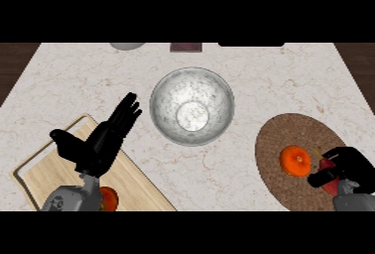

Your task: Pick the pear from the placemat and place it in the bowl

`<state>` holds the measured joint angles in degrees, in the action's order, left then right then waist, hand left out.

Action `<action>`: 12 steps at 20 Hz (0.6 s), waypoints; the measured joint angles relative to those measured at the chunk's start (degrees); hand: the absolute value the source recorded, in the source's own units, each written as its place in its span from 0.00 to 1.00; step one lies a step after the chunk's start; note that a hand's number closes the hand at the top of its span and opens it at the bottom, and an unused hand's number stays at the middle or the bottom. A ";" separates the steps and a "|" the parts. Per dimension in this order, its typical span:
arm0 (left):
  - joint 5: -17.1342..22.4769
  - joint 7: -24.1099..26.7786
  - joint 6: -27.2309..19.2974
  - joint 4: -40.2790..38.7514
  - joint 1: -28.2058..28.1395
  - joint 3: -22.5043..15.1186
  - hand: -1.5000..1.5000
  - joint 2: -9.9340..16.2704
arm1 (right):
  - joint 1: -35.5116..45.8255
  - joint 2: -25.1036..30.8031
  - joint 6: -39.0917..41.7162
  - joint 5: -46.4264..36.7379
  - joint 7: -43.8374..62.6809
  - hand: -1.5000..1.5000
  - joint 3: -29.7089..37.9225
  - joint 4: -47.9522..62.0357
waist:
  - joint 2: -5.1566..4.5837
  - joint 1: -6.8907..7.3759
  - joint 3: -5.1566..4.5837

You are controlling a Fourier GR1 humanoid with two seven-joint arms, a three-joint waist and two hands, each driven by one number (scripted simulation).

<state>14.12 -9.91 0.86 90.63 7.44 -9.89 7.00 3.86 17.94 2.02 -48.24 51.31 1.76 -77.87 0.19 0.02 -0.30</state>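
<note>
An orange round fruit (pixel 296 159), the pear of the task, lies on the brown round placemat (pixel 293 129) at the right. My right hand (pixel 344 167) sits just to the fruit's right, over the mat's lower right edge. Its fingers are bent loosely toward the fruit with a red item at them. A silver metal bowl (pixel 192 105) stands in the middle of the counter, with nothing in it. At the left, my left hand (pixel 102 141) rests open with fingers straight, above the wooden board.
A wooden cutting board (pixel 44 171) lies at the lower left, with a red-orange item (pixel 109 198) partly hidden by my left forearm. At the counter's far edge are a grey object (pixel 128 46), a dark red one (pixel 185 47) and a black one (pixel 250 44).
</note>
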 measured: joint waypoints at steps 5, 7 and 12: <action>-0.44 -0.34 0.98 1.36 -1.26 0.41 0.50 -0.57 | 1.04 -1.57 -0.35 -4.12 -0.09 1.00 -2.65 0.58 | 0.04 0.05 -0.10; -0.68 -0.54 1.05 1.06 -0.56 0.08 0.50 -0.71 | 2.01 -4.32 0.74 -7.14 -0.79 1.00 -8.94 -1.16 | 0.02 0.71 -0.22; -0.82 -0.74 2.53 0.24 1.00 -1.94 0.50 -1.42 | 7.94 -13.13 4.88 -12.25 -3.57 1.00 -27.95 -2.28 | -0.45 5.78 -0.09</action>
<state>13.30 -10.65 3.38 90.86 8.44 -11.82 5.58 11.80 4.81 6.90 -60.49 47.74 -26.19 -80.15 -0.26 5.81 -0.39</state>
